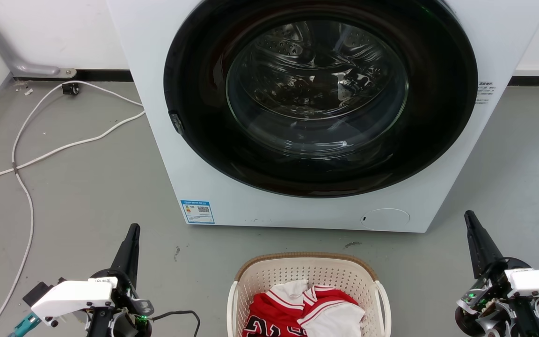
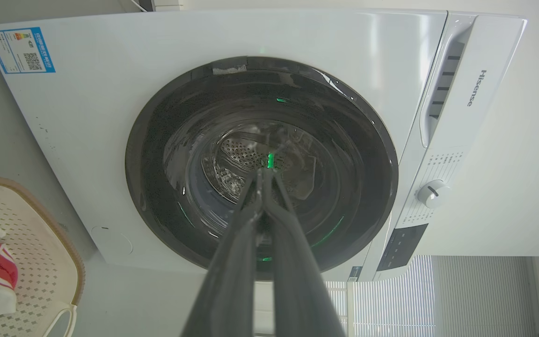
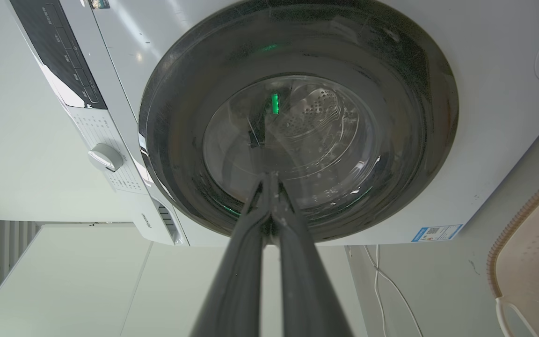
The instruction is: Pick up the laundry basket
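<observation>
Your left gripper (image 1: pixel 132 236) and right gripper (image 1: pixel 472 228) were each pressed together and empty, well apart from the laundry basket (image 1: pixel 307 274) sitting between them before the washing machine (image 1: pixel 190 187), so the reach looked not yet begun; next you needed both at its side handles (image 1: pixel 384 299).

Cream perforated plastic laundry basket (image 1: pixel 308 281), brown woven-look rim, white side handles: upright on grey floor, near front of washing machine, red-and-white garments inside.
</observation>
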